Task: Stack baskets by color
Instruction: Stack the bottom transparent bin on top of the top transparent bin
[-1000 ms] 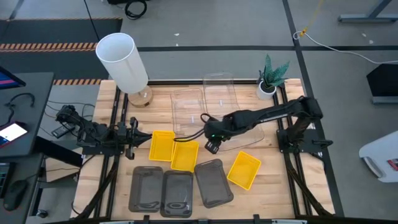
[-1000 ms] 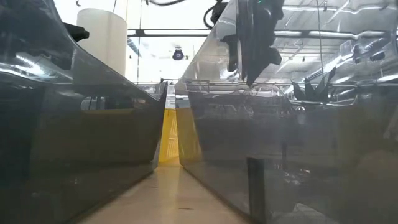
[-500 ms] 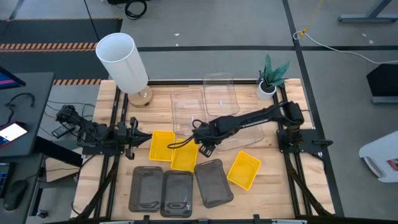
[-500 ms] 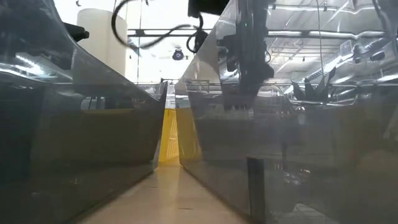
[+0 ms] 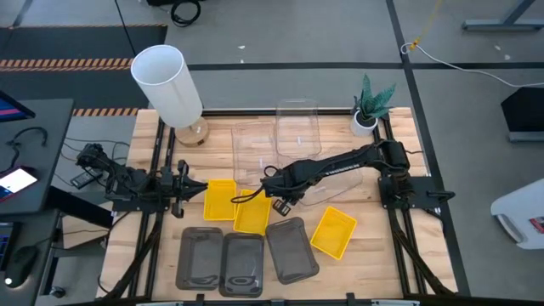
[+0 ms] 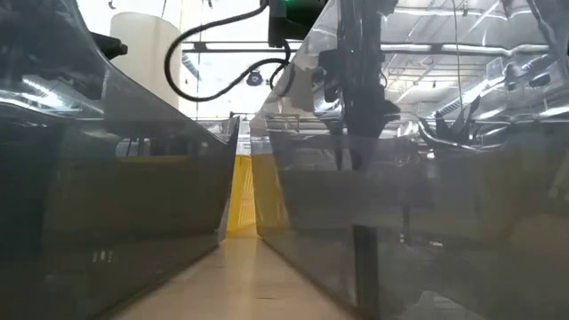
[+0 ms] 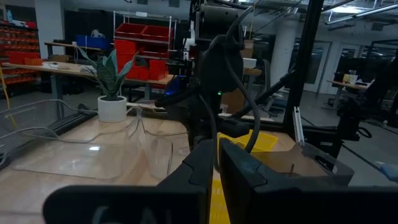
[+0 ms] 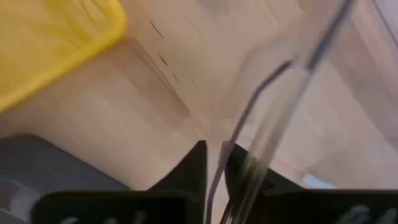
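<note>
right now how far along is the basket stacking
Hardly started: no stack shows. The three grey baskets lie side by side, and the yellow baskets are only loosely grouped. In hand: the right gripper has closed on the rim of a clear basket. The left gripper waits at the table's left. All three stacks remain to be made.

Pale wooden slatted table (image 5: pixel 374 263) under everything. At its back edge: tall white cylinder (image 5: pixel 167 85), small potted green plant (image 5: pixel 371 105). Across the middle: three clear shallow plastic trays (image 5: pixel 255 146), overlapping. Nearer the front: three bright yellow plastic trays (image 5: pixel 222 199), two touching, one apart; then three dark grey trays (image 5: pixel 243 262) side by side.
</note>
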### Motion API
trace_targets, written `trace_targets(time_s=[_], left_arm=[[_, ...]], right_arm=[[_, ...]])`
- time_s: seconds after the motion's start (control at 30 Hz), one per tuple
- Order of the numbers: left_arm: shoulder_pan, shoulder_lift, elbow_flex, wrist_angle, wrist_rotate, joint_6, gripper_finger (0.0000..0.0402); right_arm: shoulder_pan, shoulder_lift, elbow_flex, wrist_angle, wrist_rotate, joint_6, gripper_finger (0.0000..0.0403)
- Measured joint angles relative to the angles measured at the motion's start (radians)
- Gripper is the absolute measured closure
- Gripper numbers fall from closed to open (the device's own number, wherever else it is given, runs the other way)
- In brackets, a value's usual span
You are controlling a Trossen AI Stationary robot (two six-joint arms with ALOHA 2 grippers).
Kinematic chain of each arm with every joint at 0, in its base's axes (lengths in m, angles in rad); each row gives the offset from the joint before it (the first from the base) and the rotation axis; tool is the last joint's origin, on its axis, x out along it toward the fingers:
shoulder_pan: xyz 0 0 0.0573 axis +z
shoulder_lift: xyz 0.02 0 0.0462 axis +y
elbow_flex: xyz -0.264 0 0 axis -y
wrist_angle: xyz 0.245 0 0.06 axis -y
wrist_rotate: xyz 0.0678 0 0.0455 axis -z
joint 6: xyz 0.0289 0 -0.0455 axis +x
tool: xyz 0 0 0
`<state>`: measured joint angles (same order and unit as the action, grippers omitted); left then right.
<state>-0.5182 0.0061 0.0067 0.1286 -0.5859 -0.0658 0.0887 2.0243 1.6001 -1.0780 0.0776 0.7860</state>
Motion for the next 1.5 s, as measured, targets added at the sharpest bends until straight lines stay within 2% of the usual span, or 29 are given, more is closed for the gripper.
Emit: trace_targets(time_s=[0.1, 0.63, 0.93, 1.1, 1.27, 1.5], left_arm=[[0.0, 0.0, 0.0, 0.001, 0.0, 0.0, 0.0376], [0.0, 0.0, 0.0, -0.001, 0.0, 0.0, 0.037], [0.0, 0.0, 0.0, -0.002, 0.0, 0.0, 0.0368], [0.0, 0.0, 0.0, -0.001, 0.0, 0.0, 0.0367], [0.0, 0.0, 0.0, -0.002, 0.0, 0.0, 0.0375], [0.0, 0.0, 0.0, -0.002, 0.0, 0.0, 0.0371]], right_arm=[[0.001, -0.001, 0.0, -0.03, -0.011, 0.0, 0.0392], [0.045, -0.051, 0.0, -0.189, -0.008, 0.08, 0.0395], [0.062, -0.177, 0.0, -0.263, 0.088, 0.022, 0.0395], [0.092, -0.226, 0.075, -0.338, 0.163, -0.012, 0.0396], [0.14, -0.236, 0.204, -0.418, 0.272, -0.106, 0.0396], [0.168, -0.236, 0.283, -0.375, 0.402, -0.459, 0.0396]])
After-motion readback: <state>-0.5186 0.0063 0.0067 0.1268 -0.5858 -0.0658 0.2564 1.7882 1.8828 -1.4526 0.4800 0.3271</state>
